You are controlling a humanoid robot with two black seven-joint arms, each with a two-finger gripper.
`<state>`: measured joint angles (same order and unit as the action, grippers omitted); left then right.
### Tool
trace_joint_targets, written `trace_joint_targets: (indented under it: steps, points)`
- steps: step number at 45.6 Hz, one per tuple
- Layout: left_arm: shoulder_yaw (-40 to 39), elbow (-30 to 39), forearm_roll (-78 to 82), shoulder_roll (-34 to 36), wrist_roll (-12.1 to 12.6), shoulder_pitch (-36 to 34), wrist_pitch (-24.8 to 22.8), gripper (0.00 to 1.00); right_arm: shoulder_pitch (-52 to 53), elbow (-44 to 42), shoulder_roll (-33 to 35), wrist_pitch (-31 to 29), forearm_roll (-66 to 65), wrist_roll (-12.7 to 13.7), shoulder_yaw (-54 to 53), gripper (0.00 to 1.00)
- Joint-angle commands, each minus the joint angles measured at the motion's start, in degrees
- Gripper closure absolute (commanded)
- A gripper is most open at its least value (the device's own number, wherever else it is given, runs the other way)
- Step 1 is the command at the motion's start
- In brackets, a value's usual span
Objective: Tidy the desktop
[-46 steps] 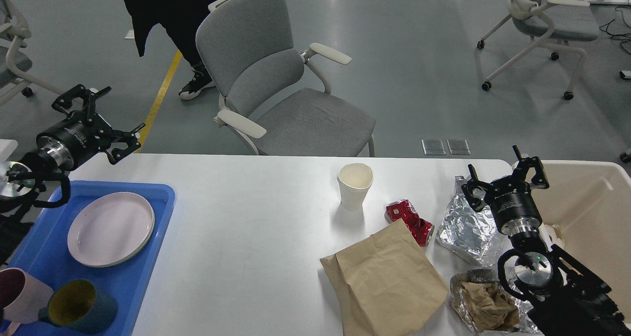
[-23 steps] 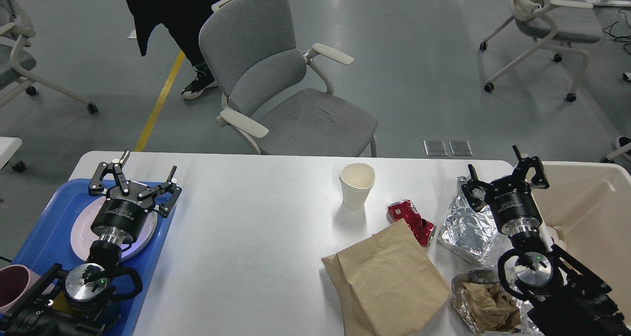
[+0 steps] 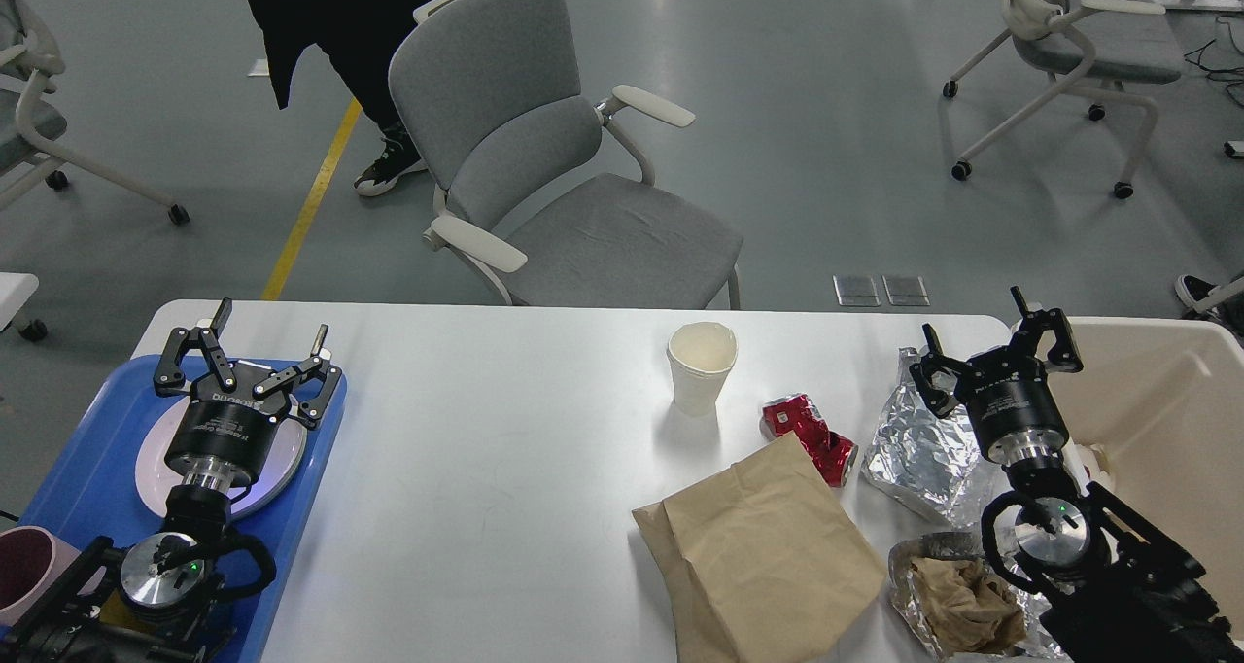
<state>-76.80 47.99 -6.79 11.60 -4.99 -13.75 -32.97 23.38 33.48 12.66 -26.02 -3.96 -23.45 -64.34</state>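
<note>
The white desktop [image 3: 486, 449] spans the view. On its right half lie a white paper cup [image 3: 700, 366], a crushed red can [image 3: 812, 437], a brown paper bag [image 3: 763, 546], a sheet of crumpled foil [image 3: 918, 449] and a foil wad with brown paper [image 3: 957, 595]. My left gripper [image 3: 248, 347] stands open over the plate on the blue tray, holding nothing. My right gripper [image 3: 991, 347] is open above the crumpled foil, next to the bin, empty.
A blue tray [image 3: 87, 469] at the left holds a pale plate [image 3: 272, 464] and a pink mug [image 3: 29, 561]. A beige bin [image 3: 1166, 410] stands at the right edge. Beyond the table are a grey chair [image 3: 544, 177] and a person's legs [image 3: 360, 41].
My left arm swung in from outside the table's left edge to above the tray, then shifted slightly left and back. The right arm has not moved.
</note>
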Motion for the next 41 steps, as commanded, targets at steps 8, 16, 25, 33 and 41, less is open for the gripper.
trace_joint_targets:
  steps: [8, 16, 25, 33, 41]
  points:
    - [-1.07, -1.67, -0.95, 0.09, -0.11, 0.39, -0.16, 0.04, 0.00, 0.01, 0.00, 0.00, 0.00, -0.02, 0.00, 0.00]
    - [-3.70, -1.67, -0.77, 0.79, -0.11, 0.21, -2.09, 0.04, 0.00, 0.01, 0.00, 0.00, 0.00, -0.02, 0.00, 0.00]
    - [-2.83, -2.19, -0.16, 0.44, -0.02, 0.48, -6.84, 0.04, 0.00, -0.08, 0.00, 0.00, 0.00, -0.02, 0.00, 0.00]
    - [-2.65, -4.48, -0.16, -1.23, 0.07, -0.49, -6.58, 0.04, 0.00, 0.01, 0.00, 0.09, 0.00, -0.02, 0.00, 0.00]
    - [-2.83, -6.32, -0.77, -1.49, 0.60, -3.21, -5.09, 0.04, 0.00, 0.01, 0.00, 0.09, 0.00, -0.02, 0.00, 0.00]
